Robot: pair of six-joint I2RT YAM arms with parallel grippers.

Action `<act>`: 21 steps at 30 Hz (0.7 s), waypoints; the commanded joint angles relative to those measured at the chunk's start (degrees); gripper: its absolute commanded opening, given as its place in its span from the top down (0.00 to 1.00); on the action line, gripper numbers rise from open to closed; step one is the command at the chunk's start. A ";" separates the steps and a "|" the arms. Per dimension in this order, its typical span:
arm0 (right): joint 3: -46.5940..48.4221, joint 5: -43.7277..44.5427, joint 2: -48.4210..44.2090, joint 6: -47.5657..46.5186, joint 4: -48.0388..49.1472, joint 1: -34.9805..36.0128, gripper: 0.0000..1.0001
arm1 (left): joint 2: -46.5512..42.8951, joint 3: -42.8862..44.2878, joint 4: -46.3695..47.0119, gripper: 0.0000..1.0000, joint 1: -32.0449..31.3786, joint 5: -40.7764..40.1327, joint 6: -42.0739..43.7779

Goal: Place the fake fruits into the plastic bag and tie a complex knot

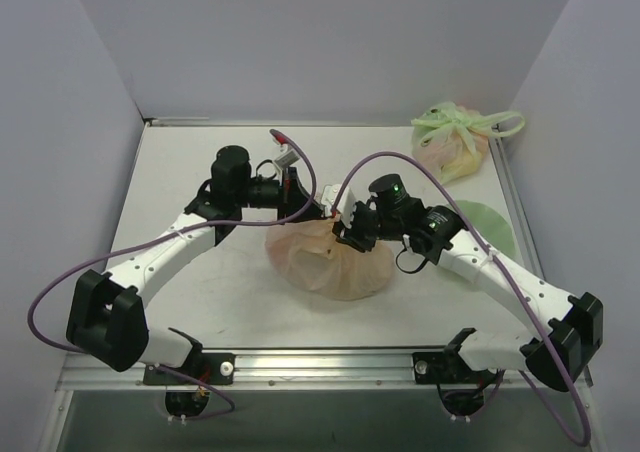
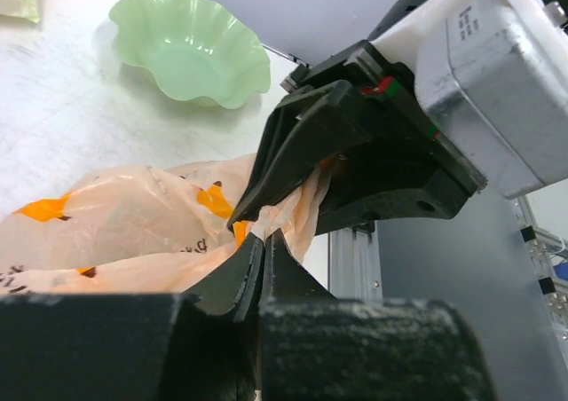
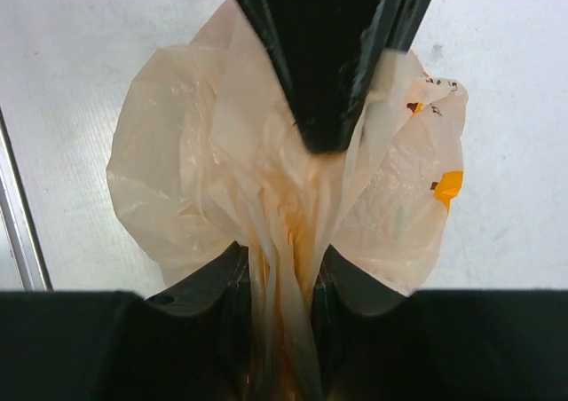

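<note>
Peach-orange film of the plastic bag (image 1: 325, 262) lies slumped in the middle of the table (image 1: 200, 302), its rounded bulk toward the near edge and its mouth gathered into a neck on the far side. What is inside cannot be made out through the film; only orange and black print shows.

Both end effectors meet at that neck. The right gripper (image 3: 282, 268) comes in from the right, its fingers a little apart, and the bunched film fills the gap and touches both pads, so it is pinching the neck. The left gripper (image 2: 264, 241) reaches in from the left with its fingers pressed together, and a thin strand of the same film runs from their tips toward the right gripper's jaws. The two grippers sit just beside each other, tip to tip, over the bag's far edge.

To the right of the bag, a pale green wavy-rimmed bowl (image 2: 191, 51) rests on the table, partly covered by the right arm in the overhead view. Farther off, in the far right corner, sits a tied pale green bag (image 1: 455, 142), well apart from the grippers.
</note>
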 commanded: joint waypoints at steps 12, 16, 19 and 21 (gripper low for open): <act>-1.35 -0.69 -1.52 3.11 -1.88 -2.12 0.78 | 0.52 11.22 -7.95 1.00 4.03 1.67 12.88; -0.73 -1.13 -1.26 3.64 -3.46 -2.55 0.78 | 0.52 12.01 -9.80 1.00 5.17 0.26 15.00; -0.65 -1.48 -0.91 4.51 -3.91 -3.34 0.86 | 0.00 12.63 -9.54 1.00 6.49 0.96 14.75; 0.58 -1.74 0.23 6.62 -4.69 -4.13 1.00 | -0.97 12.28 -7.70 1.00 6.76 3.93 12.38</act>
